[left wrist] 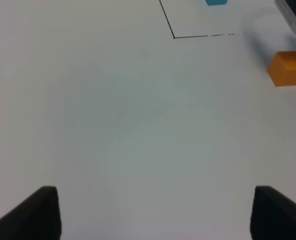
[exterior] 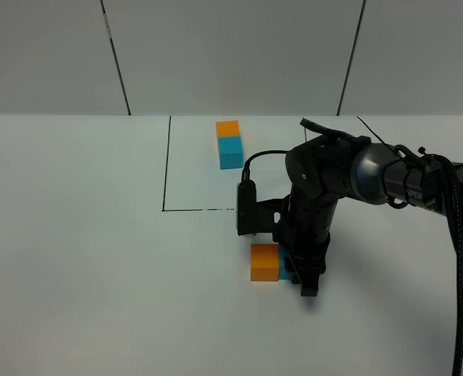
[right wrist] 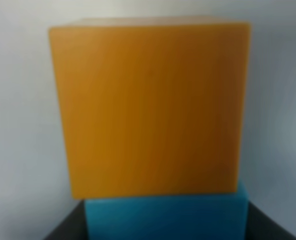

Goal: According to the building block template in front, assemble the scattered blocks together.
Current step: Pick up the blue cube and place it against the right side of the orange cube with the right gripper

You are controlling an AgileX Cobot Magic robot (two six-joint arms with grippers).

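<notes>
The building block template (exterior: 229,141), a small orange cube joined to a cyan one, lies inside the drawn rectangle at the back. Nearer the front, the loose orange block (exterior: 264,262) (right wrist: 148,110) sits flush against the cyan block (exterior: 284,265) (right wrist: 165,217). My right gripper (exterior: 298,274) (right wrist: 165,232) points down and is shut on the cyan block, with a dark finger on either side of it. The arm hides most of that block from above. My left gripper (left wrist: 155,215) is open over bare table, far to the left of the orange block (left wrist: 288,68).
A thin black line (exterior: 167,164) (left wrist: 174,25) marks the rectangle around the template on the white table. The right arm's body and cable (exterior: 458,258) stretch in from the right edge. A grey panelled wall stands behind the table.
</notes>
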